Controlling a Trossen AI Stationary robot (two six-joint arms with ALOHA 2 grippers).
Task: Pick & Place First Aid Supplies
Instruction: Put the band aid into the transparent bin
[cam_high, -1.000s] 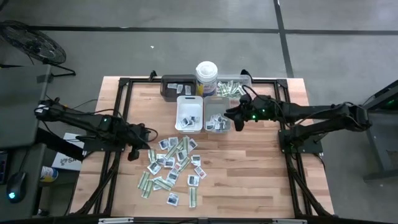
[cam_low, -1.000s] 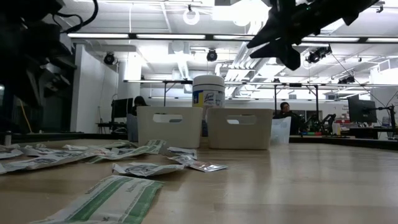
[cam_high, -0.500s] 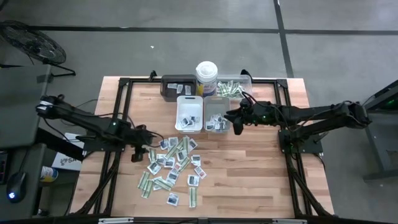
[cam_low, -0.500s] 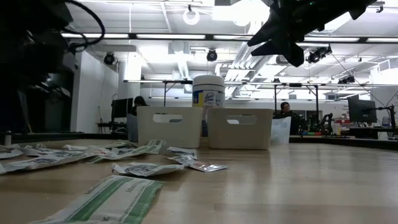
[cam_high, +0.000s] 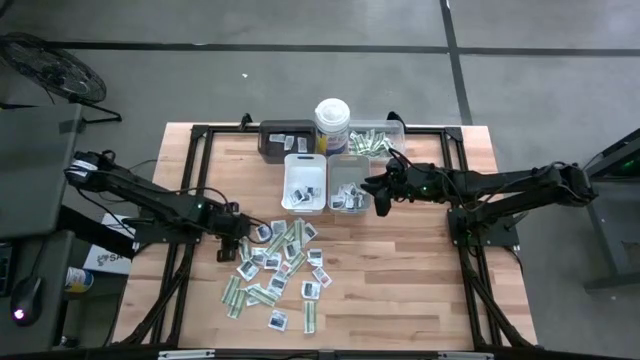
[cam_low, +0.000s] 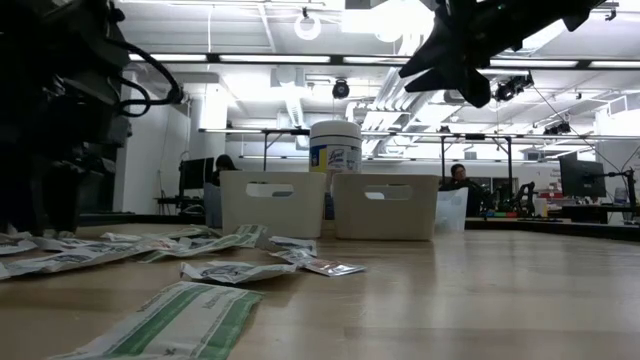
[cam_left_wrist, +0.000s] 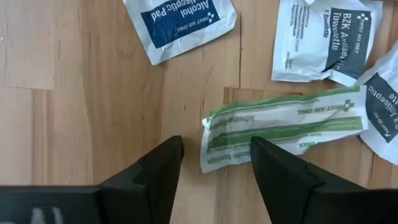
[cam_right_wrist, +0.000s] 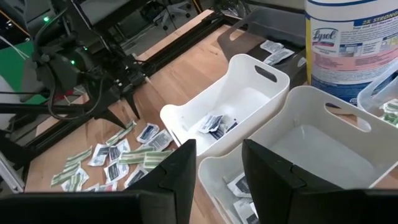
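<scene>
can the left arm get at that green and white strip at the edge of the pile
Probably yes. The left tool is open and sits just above the green-and-white strip, its end between the fingers, with bare wood around and nothing on top of it.

1. The left arm reaches from the table's left edge toward the middle, its wrist bent down.
2. The left gripper (cam_high: 231, 243) hangs low over the tabletop, its two dark fingers (cam_left_wrist: 163, 169) spread apart with nothing between them.
3. The right arm stretches in from the right side.
4. The right gripper (cam_high: 379, 193) hovers higher up, fingers (cam_right_wrist: 176, 168) parted and empty.
</scene>
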